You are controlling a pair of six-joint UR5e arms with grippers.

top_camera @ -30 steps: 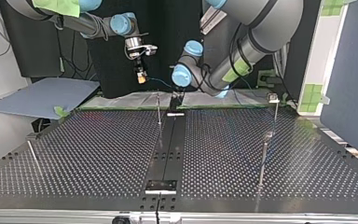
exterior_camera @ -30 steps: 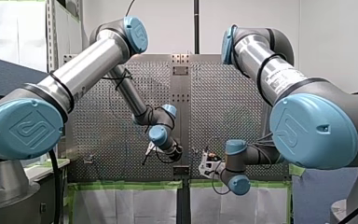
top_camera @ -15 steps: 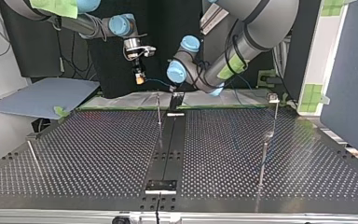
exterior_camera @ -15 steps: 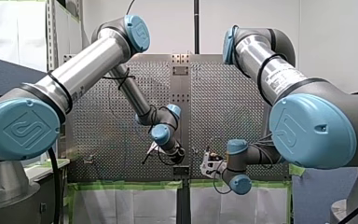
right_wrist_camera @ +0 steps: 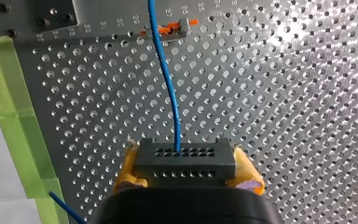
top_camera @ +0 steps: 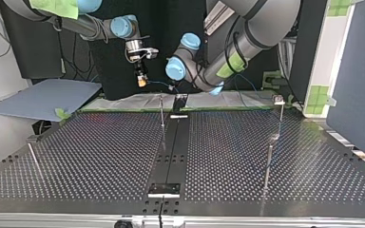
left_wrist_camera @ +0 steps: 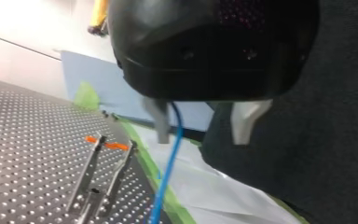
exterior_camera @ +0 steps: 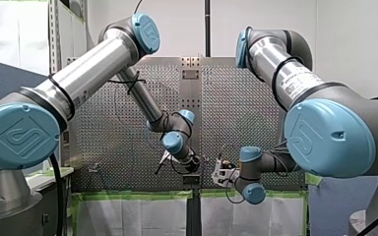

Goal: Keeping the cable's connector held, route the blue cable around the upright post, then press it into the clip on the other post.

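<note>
Blue cable [right_wrist_camera: 168, 79] runs from the dark connector [right_wrist_camera: 185, 161], clamped by the right gripper [right_wrist_camera: 186, 170] between its yellow pads [right_wrist_camera: 249, 176] above the edge of the table [top_camera: 100, 152] nearest the arms, over to the left gripper [left_wrist_camera: 203, 126], whose metal fingers [left_wrist_camera: 161, 122] stand apart with the cable passing just beside one. Both arms fold down low near that edge's middle, close by a thin post [top_camera: 162, 111]; green tape [right_wrist_camera: 14, 102] lines the perforated table there. White label [exterior_camera: 295, 81] on the right arm [exterior_camera: 270, 59] is too small to read.
</note>
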